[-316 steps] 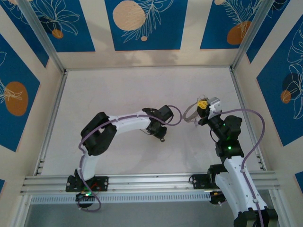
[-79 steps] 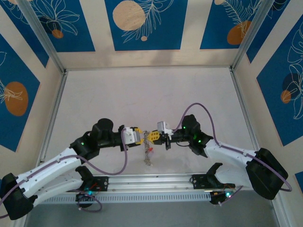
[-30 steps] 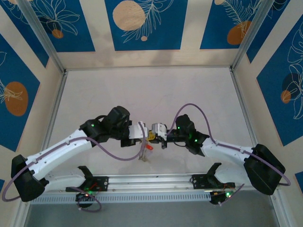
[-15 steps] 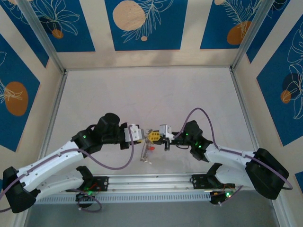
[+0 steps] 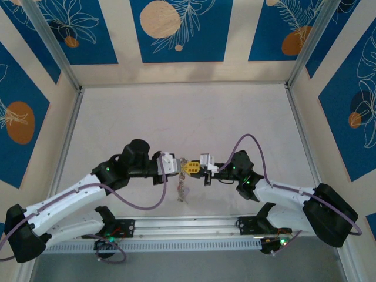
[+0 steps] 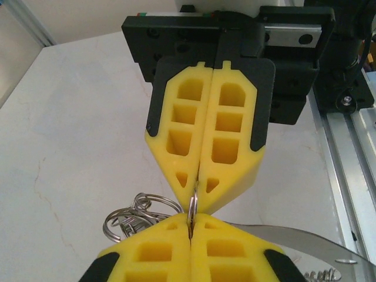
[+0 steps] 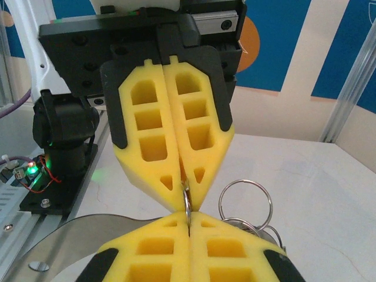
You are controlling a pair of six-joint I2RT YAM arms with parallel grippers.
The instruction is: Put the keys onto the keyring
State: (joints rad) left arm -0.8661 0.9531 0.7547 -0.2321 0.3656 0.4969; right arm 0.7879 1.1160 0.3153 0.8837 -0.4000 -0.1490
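White arms (image 5: 64, 200) bear black joints (image 5: 138, 154), purple cables (image 5: 141, 207), yellow tools (image 6: 191, 226) (image 7: 188, 223)

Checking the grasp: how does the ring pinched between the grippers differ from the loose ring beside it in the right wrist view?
The pinched ring is edge-on, a thin sliver; the loose ring faces the camera as an open circle. The pinched ring is clamped by the left gripper and right gripper; the loose ring sits outside both. Both are thin silvery metal.

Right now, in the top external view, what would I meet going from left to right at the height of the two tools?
Left tool → keyring, with keys hanging below → right tool.
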